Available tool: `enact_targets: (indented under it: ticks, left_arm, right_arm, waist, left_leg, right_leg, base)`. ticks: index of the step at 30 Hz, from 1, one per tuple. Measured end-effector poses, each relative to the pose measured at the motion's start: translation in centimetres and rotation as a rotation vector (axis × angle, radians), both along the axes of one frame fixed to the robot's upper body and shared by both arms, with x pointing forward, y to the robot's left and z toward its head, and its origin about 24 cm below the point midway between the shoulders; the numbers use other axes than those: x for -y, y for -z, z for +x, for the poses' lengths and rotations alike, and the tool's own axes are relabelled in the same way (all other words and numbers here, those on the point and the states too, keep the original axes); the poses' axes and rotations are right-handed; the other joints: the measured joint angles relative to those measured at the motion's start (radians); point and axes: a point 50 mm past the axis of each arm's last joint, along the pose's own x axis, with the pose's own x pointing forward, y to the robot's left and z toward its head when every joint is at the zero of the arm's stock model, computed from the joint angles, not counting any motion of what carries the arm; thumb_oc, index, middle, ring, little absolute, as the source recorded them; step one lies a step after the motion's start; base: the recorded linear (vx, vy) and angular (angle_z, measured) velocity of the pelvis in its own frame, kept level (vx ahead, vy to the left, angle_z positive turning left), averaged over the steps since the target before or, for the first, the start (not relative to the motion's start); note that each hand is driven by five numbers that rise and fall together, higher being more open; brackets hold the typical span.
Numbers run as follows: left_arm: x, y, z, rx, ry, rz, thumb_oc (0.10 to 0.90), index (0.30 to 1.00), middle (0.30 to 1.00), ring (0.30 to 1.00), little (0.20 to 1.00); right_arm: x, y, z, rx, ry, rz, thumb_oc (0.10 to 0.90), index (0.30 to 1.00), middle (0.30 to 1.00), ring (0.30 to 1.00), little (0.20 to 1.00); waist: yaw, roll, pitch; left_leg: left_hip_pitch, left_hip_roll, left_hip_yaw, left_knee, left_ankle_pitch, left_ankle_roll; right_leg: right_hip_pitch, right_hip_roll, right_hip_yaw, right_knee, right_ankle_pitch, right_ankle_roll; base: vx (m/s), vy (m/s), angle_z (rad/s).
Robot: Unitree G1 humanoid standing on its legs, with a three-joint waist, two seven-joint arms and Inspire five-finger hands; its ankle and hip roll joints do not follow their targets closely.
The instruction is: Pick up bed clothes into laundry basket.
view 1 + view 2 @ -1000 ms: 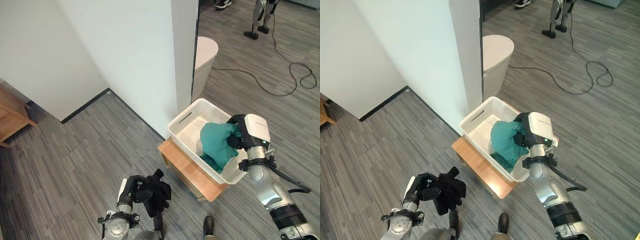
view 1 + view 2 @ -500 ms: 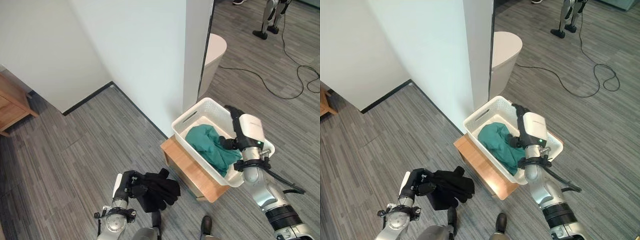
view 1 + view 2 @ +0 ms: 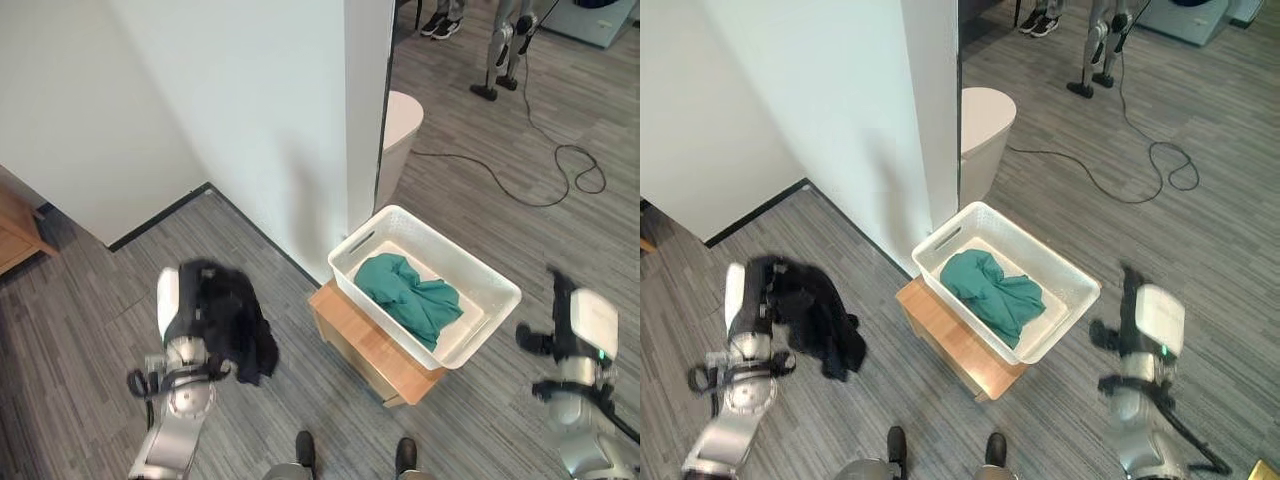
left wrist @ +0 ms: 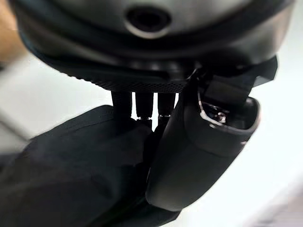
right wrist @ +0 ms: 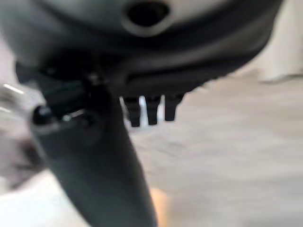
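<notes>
A white laundry basket (image 3: 432, 236) stands on a low wooden stool (image 3: 368, 350) by the wall corner. A teal garment (image 3: 406, 296) lies crumpled inside it. My left hand (image 4: 189, 156) is raised at the left, well apart from the basket, with thumb and fingers curled into a black garment (image 3: 238, 325) that hangs from it. To the right of the basket is my right hand (image 3: 556, 300), off its rim. In the right wrist view its fingers (image 5: 151, 109) are straight with nothing between them and the thumb.
A white wall corner (image 3: 365, 120) rises just behind the basket, with a white rounded bin (image 3: 402, 125) beyond it. A black cable (image 3: 560, 170) loops on the floor at the back right. A person's shoes (image 3: 440, 22) show at the top. Wooden furniture (image 3: 15, 235) sits at the far left.
My right hand let go of the teal garment, which now lies in the basket, and drew back to the right. My left hand lifted the black garment higher. The camera shifted.
</notes>
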Motion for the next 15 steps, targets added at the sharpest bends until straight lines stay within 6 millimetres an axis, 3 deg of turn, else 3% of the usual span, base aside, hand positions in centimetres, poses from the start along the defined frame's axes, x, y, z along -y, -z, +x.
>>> enact_targets:
  ticks: [1, 4, 5, 7, 10, 12, 15]
  left_arm:
    - [0.8, -2.0, 0.9, 0.085, 0.039, -0.014, 0.4, 0.3, 0.3, 0.3, 0.3]
    - [2.3, -5.4, 2.2, 0.214, 0.129, -0.076, 0.4, 0.3, 0.3, 0.3, 0.3]
    - [3.2, -6.6, 2.7, 0.254, 0.173, -0.097, 0.4, 0.3, 0.3, 0.3, 0.3]
    - [4.3, -8.3, 3.1, 0.311, 0.247, -0.124, 0.4, 0.3, 0.3, 0.3, 0.3]
    - [6.1, -10.3, 3.6, 0.364, 0.351, -0.16, 0.4, 0.3, 0.3, 0.3, 0.3]
    - [6.8, -11.5, 3.8, 0.388, 0.402, -0.191, 0.4, 0.3, 0.3, 0.3, 0.3]
    - [7.7, -12.8, 4.0, 0.408, 0.479, -0.232, 0.4, 0.3, 0.3, 0.3, 0.3]
  right_arm:
    - [0.5, 1.2, -0.9, -0.054, 0.042, 0.025, 0.8, 0.9, 0.9, 0.9, 0.9]
    - [0.8, 3.0, -1.9, -0.132, 0.078, 0.057, 0.8, 0.9, 0.9, 0.9, 0.9]
    - [0.9, 3.8, -2.2, -0.169, 0.096, 0.08, 0.8, 0.9, 0.9, 0.9, 0.9]
    - [0.9, 4.7, -2.8, -0.214, 0.11, 0.096, 0.8, 0.9, 0.9, 0.9, 0.9]
    - [1.2, 5.4, -3.1, -0.247, 0.139, 0.128, 0.8, 0.9, 0.9, 0.9, 0.9]
    - [1.2, 5.9, -3.1, -0.267, 0.152, 0.144, 0.8, 0.9, 0.9, 0.9, 0.9]
    - [1.3, 6.2, -3.1, -0.283, 0.171, 0.165, 0.8, 0.9, 0.9, 0.9, 0.9]
  waist:
    - [-0.005, 0.001, 0.0]
    - [-0.053, -0.007, -0.004]
    - [-0.05, -0.012, -0.009]
    - [-0.077, -0.016, -0.016]
    - [-0.082, -0.016, -0.016]
    - [-0.076, -0.02, -0.015]
    - [-0.065, -0.043, -0.009]
  left_leg:
    - [0.01, 0.001, 0.012, 0.0, 0.0, 0.0]
    - [0.033, 0.013, 0.045, 0.0, -0.001, 0.0]
    - [0.04, 0.018, 0.055, 0.0, -0.001, -0.001]
    - [0.054, 0.03, 0.069, 0.0, 0.0, -0.002]
    - [0.079, 0.046, 0.064, 0.009, 0.004, -0.007]
    - [0.078, 0.052, 0.024, 0.037, 0.006, -0.009]
    - [0.039, 0.026, -0.155, 0.129, 0.019, -0.035]
  right_leg:
    - [0.004, 0.002, 0.012, 0.0, 0.003, -0.004]
    - [0.004, 0.014, 0.049, 0.0, 0.009, -0.011]
    - [0.005, 0.02, 0.057, 0.0, 0.009, -0.011]
    - [0.008, 0.034, 0.078, 0.0, 0.012, -0.016]
    - [0.013, 0.051, 0.119, 0.0, 0.018, -0.028]
    - [0.014, 0.055, 0.143, 0.0, 0.019, -0.032]
    - [0.022, 0.037, 0.169, 0.007, 0.018, -0.06]
  base:
    - [-0.03, -0.052, -0.28]
    - [-0.03, -0.097, -0.39]
    - [-0.04, -0.081, -0.4]
    - [-0.05, -0.076, -0.36]
    - [-0.13, -0.093, -0.42]
    - [-0.08, -0.106, -0.35]
    - [-0.05, -0.144, -0.21]
